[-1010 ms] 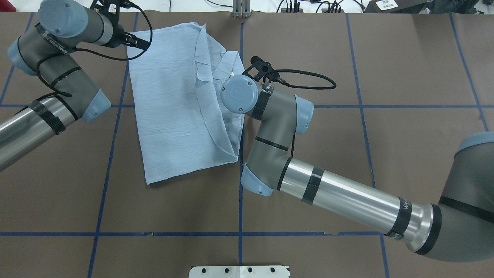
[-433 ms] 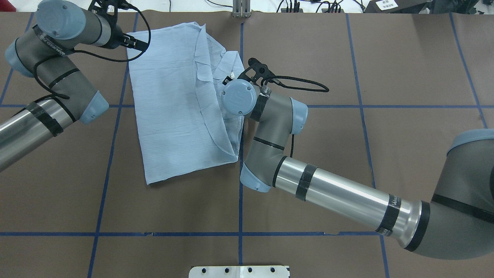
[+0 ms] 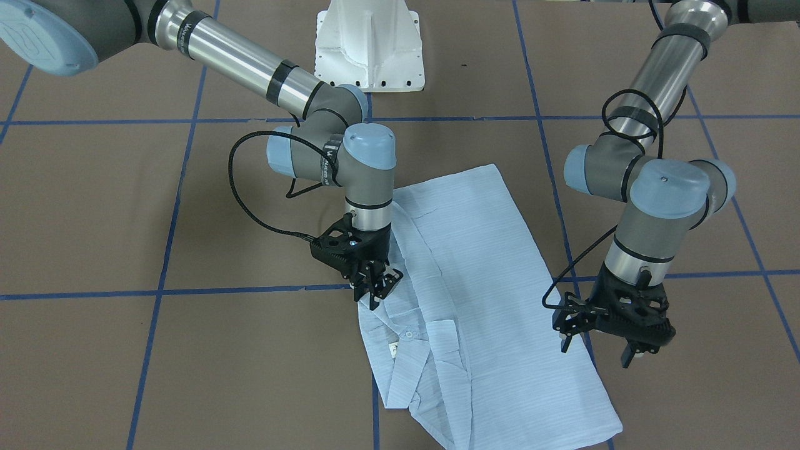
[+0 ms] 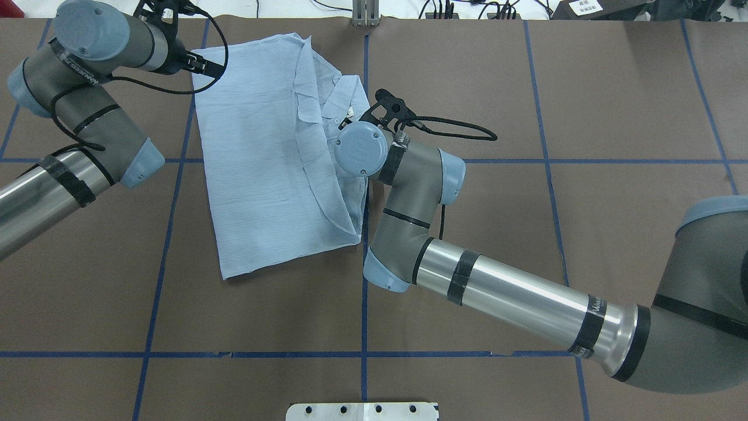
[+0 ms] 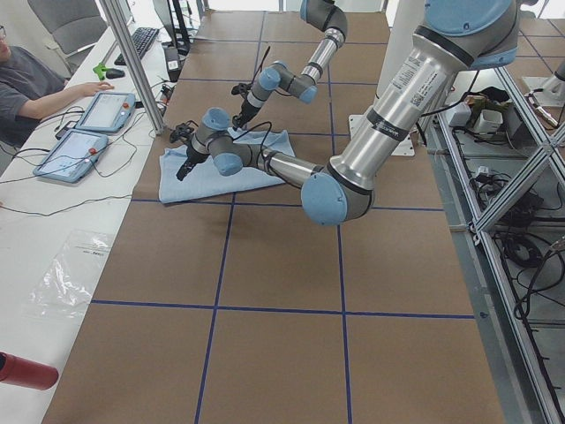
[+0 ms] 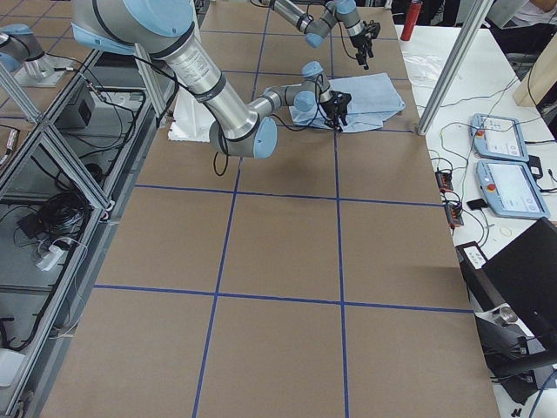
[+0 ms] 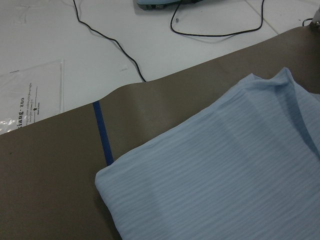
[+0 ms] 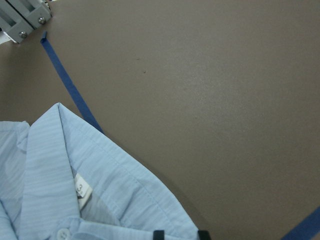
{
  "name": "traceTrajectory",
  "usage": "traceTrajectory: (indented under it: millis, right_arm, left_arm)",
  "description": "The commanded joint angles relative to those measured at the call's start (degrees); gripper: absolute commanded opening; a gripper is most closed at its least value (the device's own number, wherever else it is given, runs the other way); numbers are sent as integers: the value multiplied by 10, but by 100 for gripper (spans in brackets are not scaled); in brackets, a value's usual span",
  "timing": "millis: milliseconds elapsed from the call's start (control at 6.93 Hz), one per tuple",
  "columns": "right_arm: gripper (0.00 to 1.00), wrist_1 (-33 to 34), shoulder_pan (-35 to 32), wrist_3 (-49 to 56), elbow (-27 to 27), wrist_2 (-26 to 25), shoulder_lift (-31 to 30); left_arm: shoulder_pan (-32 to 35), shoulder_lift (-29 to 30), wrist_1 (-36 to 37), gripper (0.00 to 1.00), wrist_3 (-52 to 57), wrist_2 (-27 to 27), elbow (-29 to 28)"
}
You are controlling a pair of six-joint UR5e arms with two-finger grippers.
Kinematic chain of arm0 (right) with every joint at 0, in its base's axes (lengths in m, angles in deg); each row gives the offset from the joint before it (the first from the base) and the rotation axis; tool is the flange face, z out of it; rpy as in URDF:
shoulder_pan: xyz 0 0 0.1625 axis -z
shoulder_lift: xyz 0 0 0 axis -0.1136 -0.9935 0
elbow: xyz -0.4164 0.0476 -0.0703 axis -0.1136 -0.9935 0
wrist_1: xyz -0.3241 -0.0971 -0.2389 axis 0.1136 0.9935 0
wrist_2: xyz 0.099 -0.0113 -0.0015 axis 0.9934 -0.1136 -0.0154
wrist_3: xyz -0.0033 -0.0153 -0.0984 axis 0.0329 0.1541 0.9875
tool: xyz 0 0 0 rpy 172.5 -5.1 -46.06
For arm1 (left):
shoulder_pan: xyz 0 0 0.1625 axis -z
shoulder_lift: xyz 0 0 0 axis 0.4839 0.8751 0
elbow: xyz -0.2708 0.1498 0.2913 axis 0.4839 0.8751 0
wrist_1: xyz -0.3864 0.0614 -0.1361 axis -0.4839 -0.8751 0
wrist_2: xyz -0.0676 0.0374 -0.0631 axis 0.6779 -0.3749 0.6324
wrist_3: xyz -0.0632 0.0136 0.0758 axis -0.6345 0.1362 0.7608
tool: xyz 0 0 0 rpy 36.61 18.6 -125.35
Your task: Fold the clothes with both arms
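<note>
The pale-blue striped shirt [image 3: 481,281] lies partly folded on the brown table, collar and neck label [image 3: 395,350] toward the operators' side. It also shows from above [image 4: 263,158] and in both wrist views [image 7: 225,185] [image 8: 75,160]. My right gripper [image 3: 378,289] points down at the shirt's edge just beside the collar. It is open, its fingertips [image 8: 158,234] narrowly apart over that edge. My left gripper [image 3: 595,351] hangs open and empty a little above the table, at the shirt's opposite long edge. From above, both grippers are partly hidden under their wrists.
The white pedestal [image 3: 369,44] stands at the robot's side of the table. Blue tape lines [image 4: 363,292] grid the brown surface. Beyond the far edge, a white bench holds two tablets [image 5: 88,124] and cables, with a person's arm [image 5: 53,88] and an aluminium post [image 5: 132,62] there.
My right arm's wrist has shifted slightly and come down toward the collar edge of the shirt. The left arm has barely moved. The shirt lies as before.
</note>
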Motion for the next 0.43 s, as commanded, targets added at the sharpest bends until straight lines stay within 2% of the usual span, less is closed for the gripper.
traceTrajectory:
  millis: [0,144,288]
  right_arm:
    - [0,8,1,6,9,2,0]
    - [0,48,0,12,52,6,-6]
    - [0,113,0,16,127,7,-35]
  left_arm:
    - [0,-1,0,100,0,0,1]
    - [0,-1,0,100,0,0,1]
    - [-1,0,0,100,0,0,4]
